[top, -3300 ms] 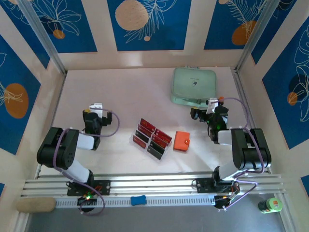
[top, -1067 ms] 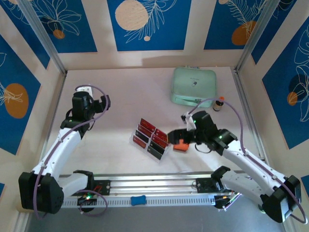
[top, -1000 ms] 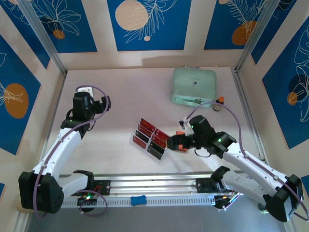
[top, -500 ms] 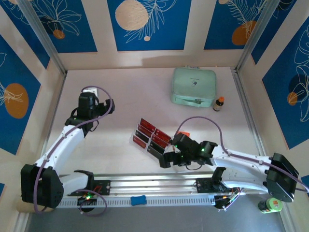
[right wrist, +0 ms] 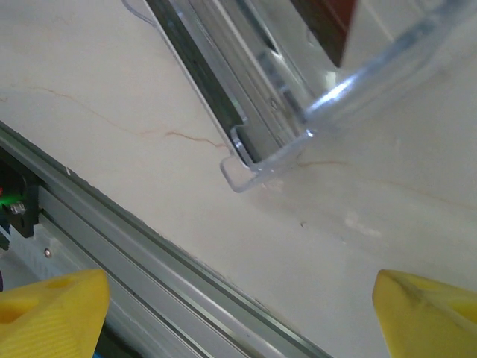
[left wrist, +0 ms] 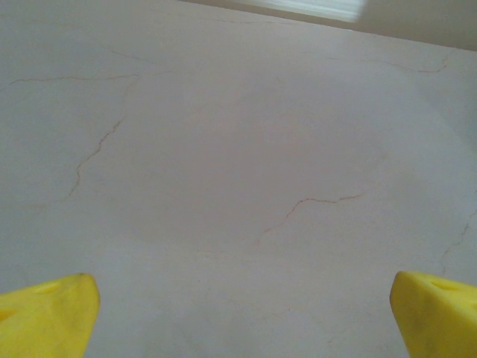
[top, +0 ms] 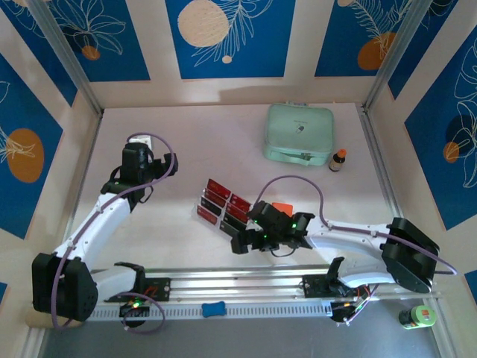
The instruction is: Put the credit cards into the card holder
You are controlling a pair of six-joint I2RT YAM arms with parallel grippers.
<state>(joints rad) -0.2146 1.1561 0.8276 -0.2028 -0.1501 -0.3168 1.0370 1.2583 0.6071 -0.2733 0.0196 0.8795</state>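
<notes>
Checked worktop (top: 186, 142) first: pale, finely veined. Mint-green case (top: 299, 134) at upper right, well apart from the action.

Found right arm swung down and across since about three seconds ago. Right hand (right wrist: 238, 309) now low, just off the near corner of the clear rack (right wrist: 268, 156), yellow fingertips spread wide with nothing between them.

Noted rack shifted toward the upper left of the overhead frame compared with a second ago, probably nudged by that arm.

Found left hand (left wrist: 238, 313) over bare worktop at frame left, at full spread, empty, parked as before.

Located card holder (top: 281, 209) just right of the rack: orange, mostly hidden behind the right forearm. Cannot tell whether folded shut.

Located credit cards (top: 217, 187), red and black, all sitting in the rack's slots.

Judged: no card lifted yet, nothing in the holder. Displaced rack means re-aiming the pick before closing on a card.
</notes>
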